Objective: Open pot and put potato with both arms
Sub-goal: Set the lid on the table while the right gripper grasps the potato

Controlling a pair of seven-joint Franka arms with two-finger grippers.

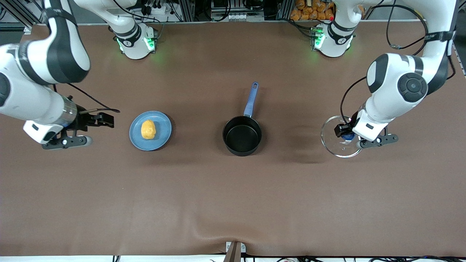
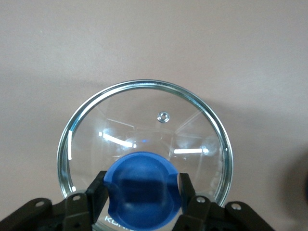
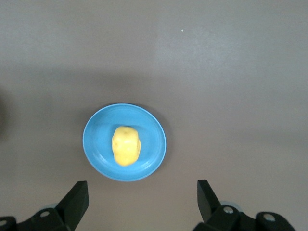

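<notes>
Brown cloth covers the big table (image 1: 233, 203). From the front, the black pot (image 1: 242, 135) sits near the middle with no lid on, and its blue handle (image 1: 251, 99) points toward the robots. The potato (image 1: 148, 129) lies on a blue plate (image 1: 162, 140), beside the pot toward the right arm's end.

The left gripper (image 1: 346, 134) is at the left arm's end of the table. The front view mostly hides the lid's blue knob (image 2: 142, 191), but the left wrist view shows two fingers (image 2: 97, 191) squeezed on it, and a tiny hole in the glass lid (image 2: 144, 130).

The right gripper (image 1: 95, 123) hangs beside the plate. The right wrist view shows its fingers (image 3: 76, 199) spread wide apart, holding nothing.
</notes>
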